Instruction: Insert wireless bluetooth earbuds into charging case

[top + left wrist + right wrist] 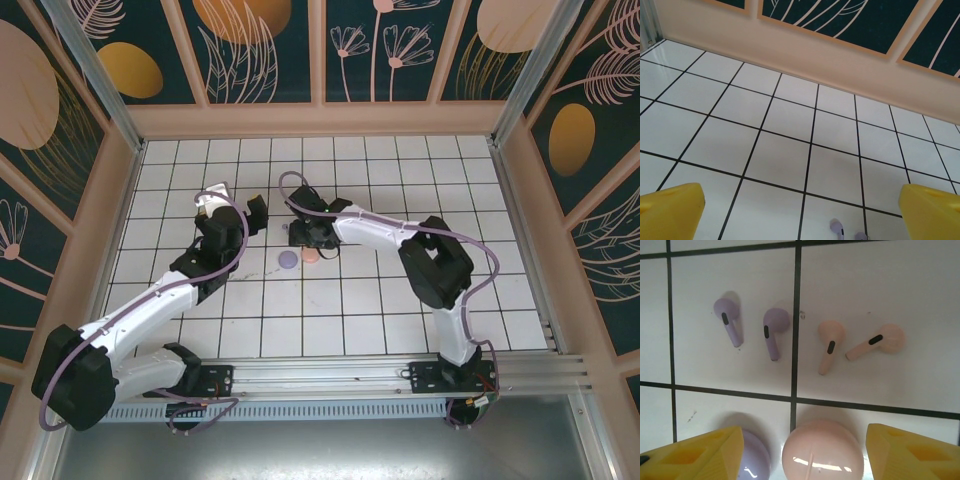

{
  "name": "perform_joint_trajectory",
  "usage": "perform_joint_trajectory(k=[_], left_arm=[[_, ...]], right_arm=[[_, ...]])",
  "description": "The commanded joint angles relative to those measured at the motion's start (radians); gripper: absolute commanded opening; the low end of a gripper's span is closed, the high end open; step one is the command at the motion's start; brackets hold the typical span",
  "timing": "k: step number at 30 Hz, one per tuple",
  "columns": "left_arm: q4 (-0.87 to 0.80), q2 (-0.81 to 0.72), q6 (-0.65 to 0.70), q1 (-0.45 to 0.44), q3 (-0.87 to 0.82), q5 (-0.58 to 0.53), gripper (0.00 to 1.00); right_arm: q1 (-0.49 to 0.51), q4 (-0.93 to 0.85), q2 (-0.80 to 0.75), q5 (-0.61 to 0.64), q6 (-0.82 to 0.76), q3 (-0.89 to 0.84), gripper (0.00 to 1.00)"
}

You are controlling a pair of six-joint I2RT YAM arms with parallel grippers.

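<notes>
Right claw [805, 437]: fingers apart, nothing in them, hanging low over the white tiled surface [880, 280]. A pale pink glossy rounded pod [822, 455] sits right between its fingers. A lilac glossy rounded pod [752, 460] is tucked half behind one finger. I read both as charging cases. Lids look down and I can't see an open well.

Just beyond the fingertips, in a row: the lilac stemmed plastic earbuds [729, 320] on the lilac pod's side and the pale pink stemmed plastic earbuds [831, 342] on the other. All lie flat, stems pointing roughly back at the claw, with the outermost pink one skewed. None touches a pod.

Left claw [800, 195]: fingers fully apart, empty. The lilac pair lies off to its right, by the right claw.

My read: nothing seated, and the step is the right claw's first grab.
- If it's the pink pod: centre it and close at the widest part. A glossy dome will likely squirt out if pinched high.
- If it's a bud: advance first, pinch across the head rather than the stem, one bud only. The neighbours are close.
- Watch the finger by the lilac pod, it could shove it on closing.
- Match bud colour to pod.
- The left claw is free to brace the pod.
</notes>
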Motion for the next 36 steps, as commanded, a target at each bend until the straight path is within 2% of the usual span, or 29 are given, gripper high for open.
perform_joint_trajectory(k=[1,14,26,30,33,36], left_arm=[[-0.008,-0.004,-0.005,0.008,0.023,0.007,0.99],[-0.012,-0.001,-0.002,0.008,0.03,0.012,0.99],[-0.018,-0.005,-0.005,0.008,0.036,0.014,0.99],[-0.02,-0.001,-0.007,0.008,0.043,0.017,0.99],[-0.024,-0.001,-0.008,0.009,0.048,0.02,0.99],[-0.027,-0.002,-0.003,0.008,0.053,0.021,0.99]], right_arm=[[-0.007,0.023,0.033,-0.051,-0.021,0.033,0.66],[0.008,0.113,-0.025,-0.143,0.001,-0.074,0.64],[0.072,0.138,-0.166,-0.139,0.025,-0.207,0.63],[0.088,0.105,-0.218,-0.097,0.023,-0.229,0.64],[0.098,0.049,-0.236,-0.021,-0.011,-0.211,0.65],[0.121,-0.018,-0.208,0.052,-0.136,-0.159,0.66]])
